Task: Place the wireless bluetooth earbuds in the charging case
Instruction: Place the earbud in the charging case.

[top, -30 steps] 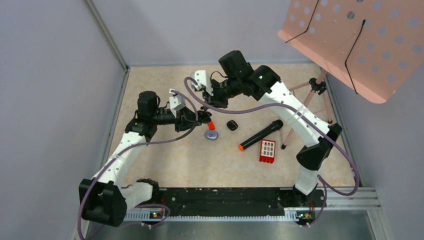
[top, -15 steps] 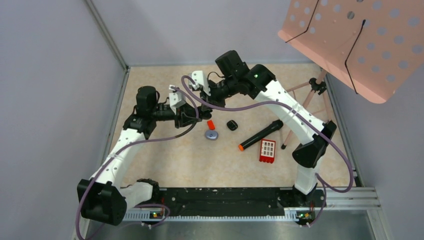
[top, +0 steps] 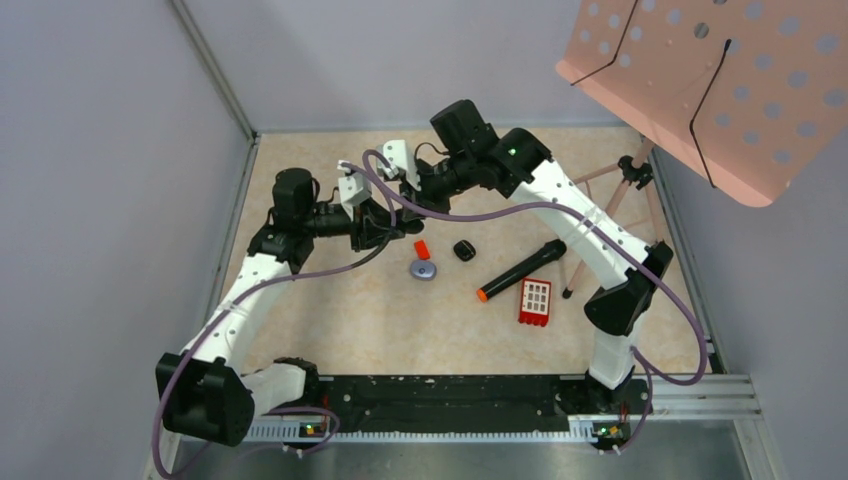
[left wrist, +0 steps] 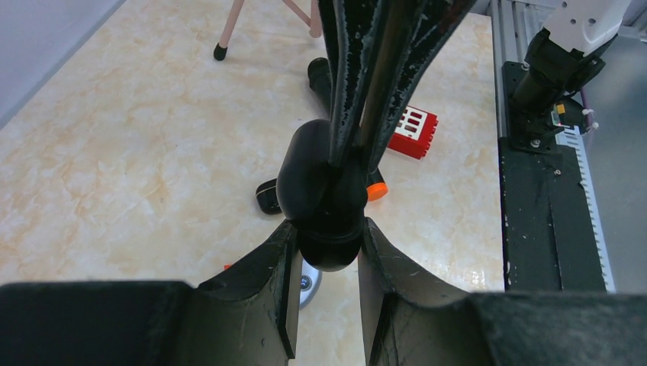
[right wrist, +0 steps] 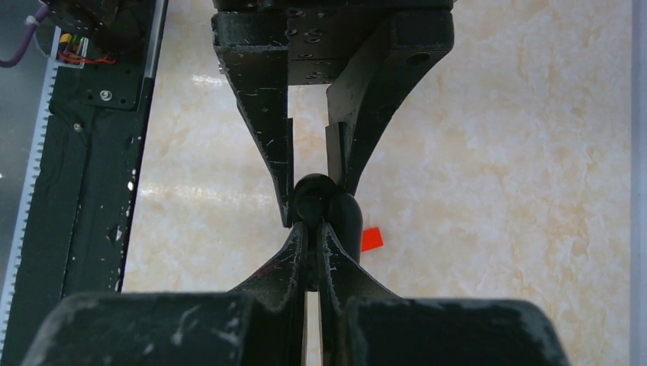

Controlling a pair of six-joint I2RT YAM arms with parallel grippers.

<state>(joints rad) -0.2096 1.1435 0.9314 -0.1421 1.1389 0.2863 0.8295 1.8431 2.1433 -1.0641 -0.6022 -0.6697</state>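
My left gripper (left wrist: 328, 229) is shut on the charging case (left wrist: 317, 183), a rounded black shell held in mid-air above the table. My right gripper (right wrist: 309, 229) comes at it from the opposite side, shut, its tips pressed against the charging case (right wrist: 314, 197). Whether an earbud sits between those tips is hidden. In the top view the two grippers meet, left gripper (top: 392, 228) and right gripper (top: 410, 207). A tiny black piece (top: 463, 250), possibly an earbud, lies on the table to their right and is also in the left wrist view (left wrist: 267, 197).
Below the grippers lie a small red piece (top: 422, 248) and a grey disc (top: 424, 269). A black marker with an orange cap (top: 520, 270) and a red block (top: 535, 301) lie further right. A pink stand's legs (top: 610, 200) rise at the back right.
Both grippers are still joined at the case, and the left one has risen a little. Neither jaw has opened or closed.
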